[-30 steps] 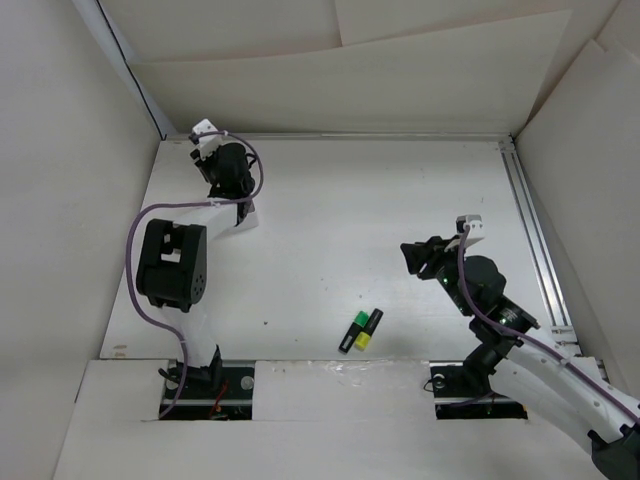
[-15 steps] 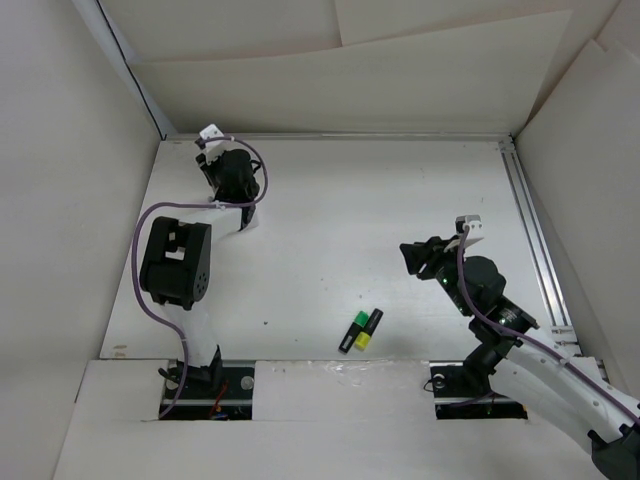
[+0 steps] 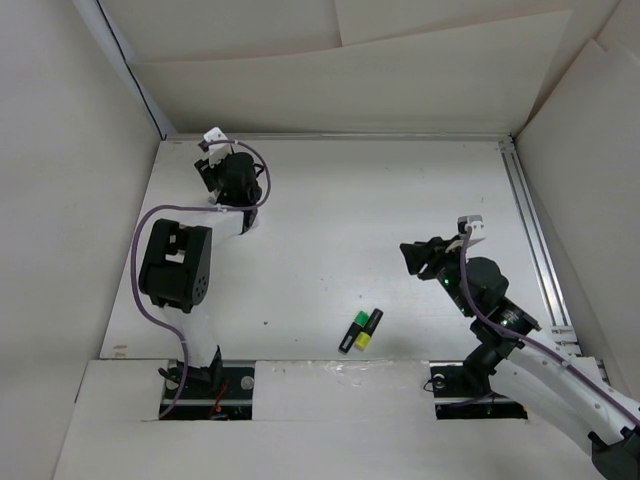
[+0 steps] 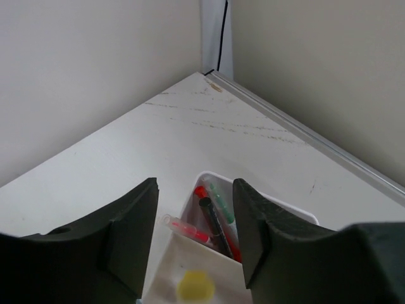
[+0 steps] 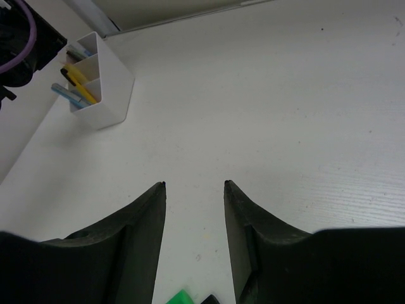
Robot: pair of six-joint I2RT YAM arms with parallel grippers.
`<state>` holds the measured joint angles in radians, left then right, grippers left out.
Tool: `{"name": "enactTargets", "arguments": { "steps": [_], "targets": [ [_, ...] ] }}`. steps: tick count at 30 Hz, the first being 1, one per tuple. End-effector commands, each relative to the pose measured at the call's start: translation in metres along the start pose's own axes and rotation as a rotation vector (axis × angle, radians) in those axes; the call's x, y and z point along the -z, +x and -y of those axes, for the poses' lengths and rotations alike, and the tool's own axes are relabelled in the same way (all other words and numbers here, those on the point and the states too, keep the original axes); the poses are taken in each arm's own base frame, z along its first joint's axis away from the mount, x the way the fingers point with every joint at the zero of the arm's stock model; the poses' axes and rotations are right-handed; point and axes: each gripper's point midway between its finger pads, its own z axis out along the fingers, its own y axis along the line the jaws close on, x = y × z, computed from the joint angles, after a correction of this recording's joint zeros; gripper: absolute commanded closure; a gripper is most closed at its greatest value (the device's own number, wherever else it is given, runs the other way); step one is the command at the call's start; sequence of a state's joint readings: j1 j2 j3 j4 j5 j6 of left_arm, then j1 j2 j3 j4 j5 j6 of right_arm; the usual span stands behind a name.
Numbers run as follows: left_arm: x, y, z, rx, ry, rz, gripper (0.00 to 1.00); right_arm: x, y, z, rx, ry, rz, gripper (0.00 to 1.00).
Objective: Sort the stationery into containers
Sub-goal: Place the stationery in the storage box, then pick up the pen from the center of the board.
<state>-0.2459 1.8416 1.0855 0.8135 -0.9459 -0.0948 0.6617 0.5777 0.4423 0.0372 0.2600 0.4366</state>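
Observation:
The white box [image 4: 190,266] stands at the far left of the table, right under my left gripper [image 4: 195,183]. Its jaws are open, one on each side of the box and touching nothing. Red, green and dark pens [image 4: 215,218] lie in the farther compartment, and a blurred yellow end [image 4: 195,286] shows in the nearer one. From above, the box [image 3: 247,222] is partly hidden by my left gripper [image 3: 236,200]. Green and yellow highlighters [image 3: 361,330] lie side by side near the front edge. My right gripper [image 3: 415,256] hovers open to their right, its jaws [image 5: 195,185] empty.
In the right wrist view the box [image 5: 104,95] holds yellow and blue pens [image 5: 79,85], and a green highlighter tip [image 5: 182,297] shows at the bottom edge. White walls close in the table, and a metal rail [image 3: 530,230] runs along its right side.
The left wrist has shifted a little to the right and toward the front over the box. The right arm and the highlighters have not moved.

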Motion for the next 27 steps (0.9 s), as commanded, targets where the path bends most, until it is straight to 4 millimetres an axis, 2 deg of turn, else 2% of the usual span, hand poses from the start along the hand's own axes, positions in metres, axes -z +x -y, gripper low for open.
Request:
{"name": "enactTargets", "arguments": {
  "steps": [1, 5, 6, 8, 11, 12, 13, 14, 16, 17, 18, 19, 20, 22, 23, 25, 27],
  "targets": [
    [0.013, -0.045, 0.001, 0.094, 0.028, 0.054, 0.52, 0.0, -0.017, -0.008, -0.006, -0.035, 0.062, 0.53],
    [0.025, -0.069, 0.005, 0.13, 0.06, 0.067, 0.5, 0.0, -0.017, -0.01, -0.005, -0.044, 0.058, 0.53],
    [0.033, -0.085, 0.01, 0.17, 0.079, 0.084, 0.5, 0.0, -0.017, -0.01, -0.005, -0.044, 0.058, 0.53],
    [0.041, -0.092, 0.013, 0.177, 0.095, 0.072, 0.5, 0.0, -0.017, -0.01, -0.005, -0.044, 0.058, 0.53],
    [0.066, -0.103, 0.032, 0.224, 0.196, 0.017, 0.62, 0.001, -0.019, -0.011, -0.008, -0.048, 0.066, 0.53],
    [0.074, -0.108, 0.04, 0.246, 0.238, -0.009, 0.73, 0.001, -0.018, -0.006, -0.005, -0.027, 0.063, 0.53],
    [0.088, -0.112, 0.05, 0.268, 0.297, -0.04, 0.8, 0.001, -0.018, -0.005, -0.005, -0.019, 0.066, 0.55],
    [0.102, -0.096, 0.06, 0.237, 0.373, -0.119, 0.84, 0.001, -0.016, -0.001, -0.002, 0.0, 0.059, 0.57],
    [0.13, -0.082, 0.076, 0.268, 0.482, -0.207, 0.92, 0.0, -0.016, 0.001, 0.001, 0.018, 0.053, 0.63],
    [0.161, -0.079, 0.087, 0.258, 0.569, -0.234, 0.92, 0.0, -0.013, 0.003, -0.004, 0.023, 0.043, 0.77],
    [0.18, -0.072, 0.092, 0.252, 0.609, -0.262, 0.94, 0.0, -0.014, 0.008, -0.001, 0.056, 0.044, 0.85],
    [0.198, -0.052, 0.096, 0.217, 0.652, -0.308, 0.94, 0.0, -0.013, 0.01, -0.009, 0.071, 0.042, 0.91],
    [0.229, -0.046, 0.105, 0.203, 0.735, -0.346, 0.94, 0.0, -0.016, 0.012, -0.019, 0.085, 0.048, 1.0],
    [0.277, -0.013, 0.113, 0.099, 0.896, -0.483, 0.94, 0.0, -0.012, 0.022, -0.019, 0.139, 0.038, 1.0],
    [0.288, -0.005, 0.115, 0.086, 0.95, -0.522, 0.94, 0.001, -0.015, 0.023, -0.029, 0.152, 0.046, 1.0],
    [0.331, 0.024, 0.113, 0.011, 1.105, -0.665, 0.94, 0.001, -0.012, 0.03, -0.03, 0.193, 0.04, 1.0],
    [0.365, 0.054, 0.102, -0.072, 1.178, -0.763, 0.9, 0.001, -0.014, 0.031, -0.038, 0.203, 0.042, 0.97]
  ]
}}
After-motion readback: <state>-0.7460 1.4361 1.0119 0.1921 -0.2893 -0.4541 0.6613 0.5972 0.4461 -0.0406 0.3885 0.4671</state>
